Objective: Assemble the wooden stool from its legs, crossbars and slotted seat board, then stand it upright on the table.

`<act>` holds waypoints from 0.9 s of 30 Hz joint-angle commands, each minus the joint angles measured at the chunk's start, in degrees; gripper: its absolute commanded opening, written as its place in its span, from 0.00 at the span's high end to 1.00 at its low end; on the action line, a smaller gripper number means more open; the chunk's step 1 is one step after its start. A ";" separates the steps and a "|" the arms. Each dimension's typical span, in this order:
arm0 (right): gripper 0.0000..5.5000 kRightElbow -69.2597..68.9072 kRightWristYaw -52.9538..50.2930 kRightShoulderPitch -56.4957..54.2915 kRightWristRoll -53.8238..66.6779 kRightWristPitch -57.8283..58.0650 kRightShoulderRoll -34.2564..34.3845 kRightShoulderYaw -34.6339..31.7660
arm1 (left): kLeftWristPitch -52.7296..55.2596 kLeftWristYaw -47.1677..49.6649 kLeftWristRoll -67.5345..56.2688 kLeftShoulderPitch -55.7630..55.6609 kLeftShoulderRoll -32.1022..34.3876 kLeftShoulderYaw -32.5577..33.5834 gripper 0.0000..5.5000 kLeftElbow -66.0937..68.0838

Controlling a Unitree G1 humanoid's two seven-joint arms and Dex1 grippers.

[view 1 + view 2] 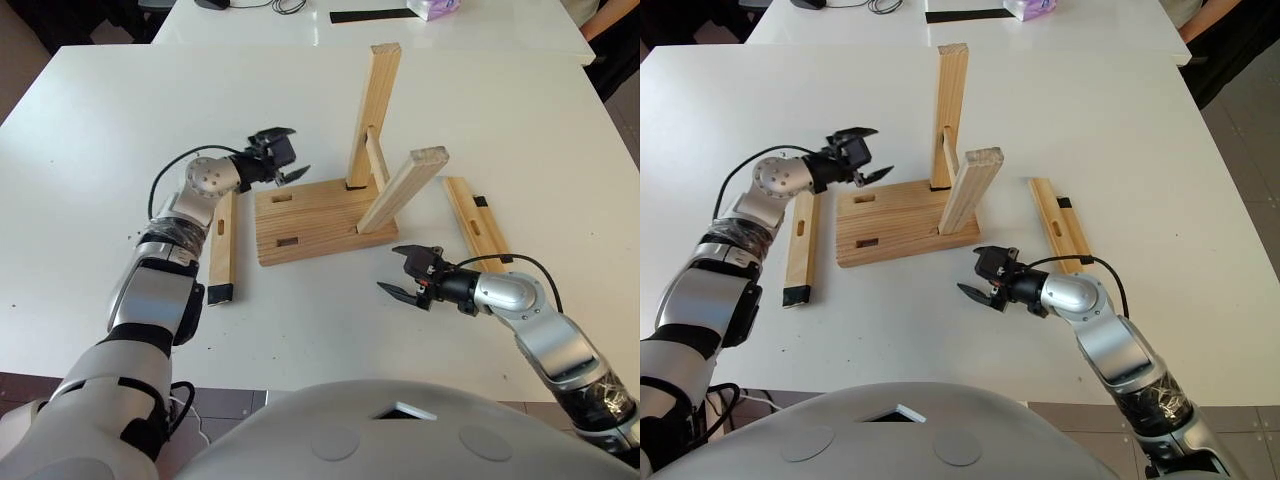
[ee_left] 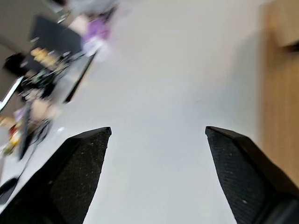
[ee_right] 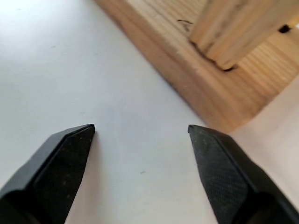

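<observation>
The slotted seat board [image 1: 300,222] lies flat mid-table with two legs set in it: one upright leg [image 1: 372,110] and one leaning leg [image 1: 404,188], with a thin crossbar [image 1: 377,162] between them. A loose leg [image 1: 223,245] lies left of the board, another loose leg [image 1: 475,220] to its right. My left gripper [image 1: 283,157] hovers open just off the board's far left corner, nothing in it. My right gripper [image 1: 408,272] is open and empty near the table, in front of the board's near right corner [image 3: 224,100].
The white table [image 1: 110,120] has free room on all sides of the stool parts. A second table behind holds a dark strip [image 1: 370,15] and a purple-white box [image 1: 438,8]. The near table edge lies beneath my arms.
</observation>
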 commanded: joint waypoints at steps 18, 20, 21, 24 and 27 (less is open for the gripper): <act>0.33 17.24 -11.14 -10.41 -5.19 -2.74 7.31 -2.47 | 22.55 -23.66 -18.55 21.20 5.11 -0.44 0.32 -37.25; 0.33 18.34 -9.84 -12.17 -5.46 -3.57 6.63 -2.56 | 24.48 -23.33 -18.56 22.73 5.36 -0.23 0.32 -39.60; 0.33 18.93 -9.28 -12.82 -5.65 -4.04 6.22 -2.65 | 25.54 -23.14 -18.79 23.48 5.42 -0.03 0.32 -40.90; 0.33 21.23 -8.15 -14.65 -6.19 -5.58 5.18 -3.07 | 31.04 -22.35 -21.40 26.52 5.20 1.16 0.32 -46.97; 0.33 24.21 -7.42 -16.81 -7.06 -7.53 5.06 -2.76 | 36.71 -20.27 -24.42 29.26 4.49 2.94 0.32 -53.13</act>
